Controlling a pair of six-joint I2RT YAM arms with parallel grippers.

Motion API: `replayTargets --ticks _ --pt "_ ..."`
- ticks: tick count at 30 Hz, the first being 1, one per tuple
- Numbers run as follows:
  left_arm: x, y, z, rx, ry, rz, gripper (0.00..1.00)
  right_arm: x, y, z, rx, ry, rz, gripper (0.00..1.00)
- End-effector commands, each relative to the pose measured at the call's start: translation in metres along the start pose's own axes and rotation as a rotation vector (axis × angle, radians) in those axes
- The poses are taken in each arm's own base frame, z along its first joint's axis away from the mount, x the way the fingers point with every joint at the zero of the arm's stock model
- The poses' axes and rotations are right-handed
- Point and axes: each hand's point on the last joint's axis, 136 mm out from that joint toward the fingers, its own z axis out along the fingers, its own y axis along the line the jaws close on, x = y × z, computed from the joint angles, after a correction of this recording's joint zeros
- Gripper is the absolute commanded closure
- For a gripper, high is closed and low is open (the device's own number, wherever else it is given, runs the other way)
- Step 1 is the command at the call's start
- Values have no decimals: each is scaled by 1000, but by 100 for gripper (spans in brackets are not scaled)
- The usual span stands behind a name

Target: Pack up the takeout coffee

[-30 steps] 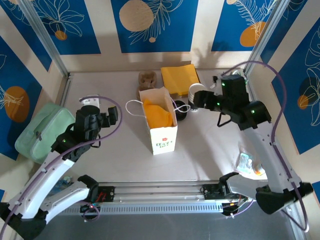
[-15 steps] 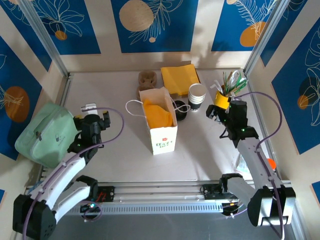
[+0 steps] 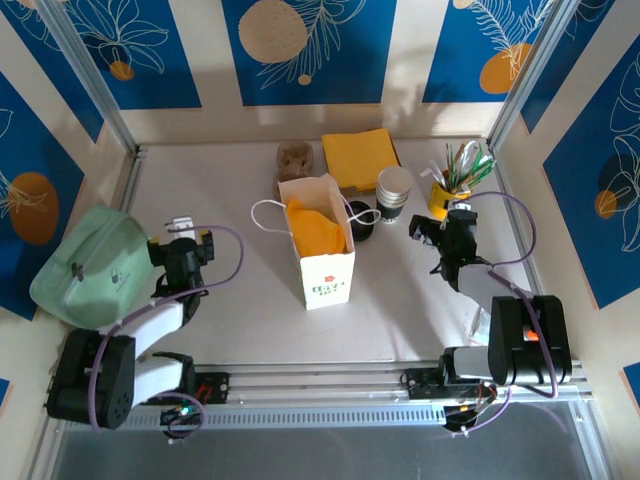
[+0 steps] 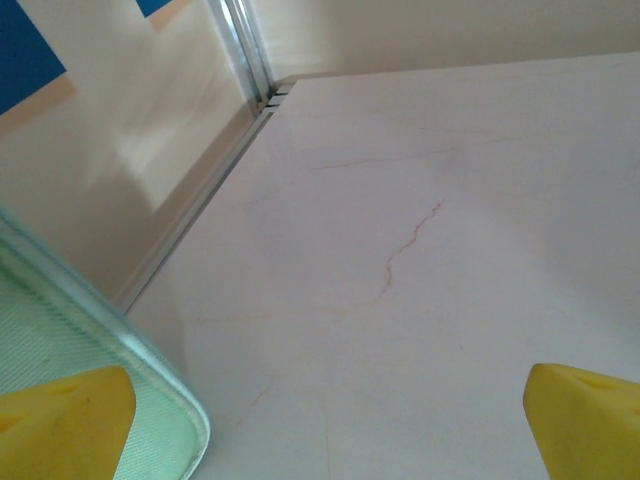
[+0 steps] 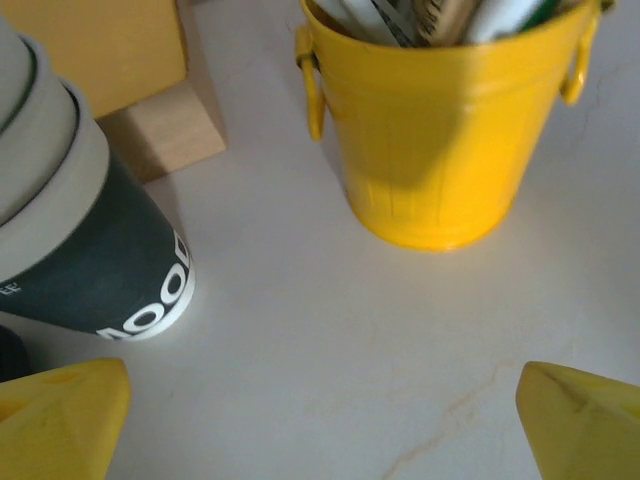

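Place: I'm running a robot test cell dressed up as a café counter.
Enclosure: aluminium posts [image 3: 88, 80] and blue leaf-print wall panels [image 3: 300, 50] box in my pale table [image 3: 420, 300].
Rig: a metal mounting rail [image 3: 320, 382] runs along the table's near edge.
Props: paper bag [image 3: 325, 270], stacked cups [image 3: 394, 192], yellow bucket [image 5: 440, 140] holding long thin items, yellow napkins [image 3: 360, 155].

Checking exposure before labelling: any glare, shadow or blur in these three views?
Top external: sharp, table evenly lit. Left wrist: bright patch on the side wall, near fingertips soft. Right wrist: shadow across the yellow bucket, cup stack slightly blurred.
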Motion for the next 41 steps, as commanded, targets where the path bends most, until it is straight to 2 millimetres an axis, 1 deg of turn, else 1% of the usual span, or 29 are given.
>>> replayTargets --ticks 1,3,6,7,8,9,10,13,15,16,41 --pt "-12 -10 10 72 -69 -55 1 -13 17 4 -90 -138 -112 1" --pt "-6 -18 18 122 -70 -88 1 -7 24 9 -121 -140 -133 1" --pt "0 -29 29 175 -77 -86 1 0 34 16 -163 -138 -169 1" --pt "1 -32 34 193 -82 -86 1 3 34 17 -172 -135 -167 1" --pt "3 -41 37 231 -59 -63 1 4 31 16 -168 -138 -155 1" --pt "6 -44 39 247 -32 -53 1 5 28 16 -158 -151 -146 1" --pt "4 -45 40 247 -43 -54 1 5 28 17 -157 -164 -146 1" --pt "8 -51 41 276 -35 -45 1 6 28 19 -175 -142 -138 1" --pt "11 -56 42 294 -66 -35 1 6 28 19 -175 -139 -139 1" --pt "14 -56 41 298 -46 -34 1 7 28 19 -175 -137 -139 1" --pt "13 -54 42 276 -51 -33 1 7 28 19 -176 -136 -142 1"
